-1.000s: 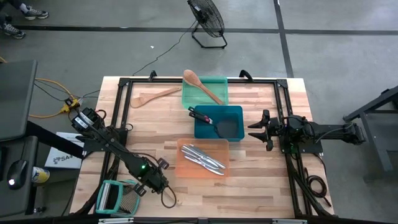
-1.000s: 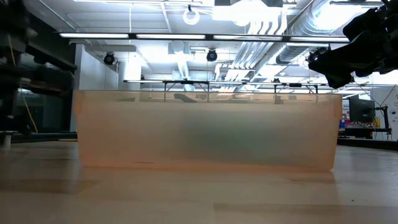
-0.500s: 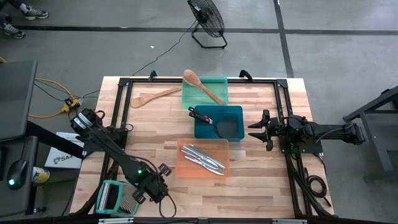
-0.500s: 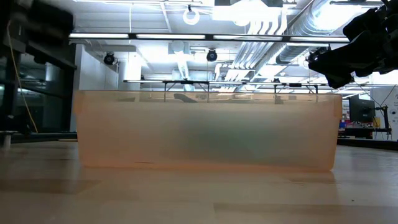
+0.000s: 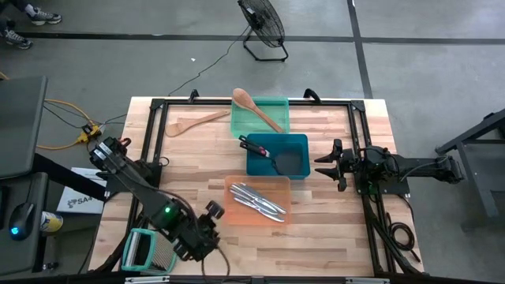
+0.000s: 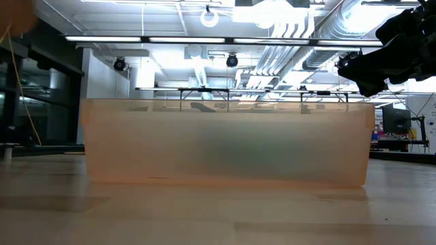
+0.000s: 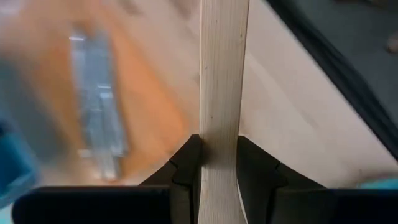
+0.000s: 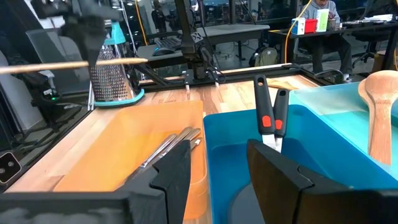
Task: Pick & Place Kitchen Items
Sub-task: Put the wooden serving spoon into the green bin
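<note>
Item 1: your left pincer, lower left of the high view, pinching a pale wooden utensil by its flat handle, beside a grater.
Item 2: orange tray, lower centre, holding silver knives.
Item 3: your right pincer, centre right, spread and empty above the desk.
Item 4: blue tray, holding a black spatula.
Item 5: green tray, upper centre, wooden spoon across it.
Item 6: wooden spatula, upper left on the desk.
</note>
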Controlling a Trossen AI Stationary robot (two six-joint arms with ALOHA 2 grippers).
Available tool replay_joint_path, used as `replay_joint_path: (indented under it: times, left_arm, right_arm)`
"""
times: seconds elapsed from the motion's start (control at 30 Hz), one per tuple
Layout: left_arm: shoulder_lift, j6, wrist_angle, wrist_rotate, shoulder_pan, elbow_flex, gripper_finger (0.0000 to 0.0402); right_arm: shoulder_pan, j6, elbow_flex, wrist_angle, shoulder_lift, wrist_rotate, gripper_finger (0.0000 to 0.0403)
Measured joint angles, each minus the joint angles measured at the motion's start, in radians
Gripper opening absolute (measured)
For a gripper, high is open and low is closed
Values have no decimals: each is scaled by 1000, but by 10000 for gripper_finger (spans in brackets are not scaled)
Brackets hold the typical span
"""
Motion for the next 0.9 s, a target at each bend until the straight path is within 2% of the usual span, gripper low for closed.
replay_joint_path:
  times: [0.23,0.47,0.9]
  left_arm:
    - [0,17,-20,-192,125,88,70]
    - [0,107,-8,-300,299,115,70]
    - [0,338,170,-340,576,115,70]
  right_arm:
    - [0,0,0,0,0,0,149]
    - [0,0,0,0,0,0,149]
    - [0,0,0,0,0,0,149]
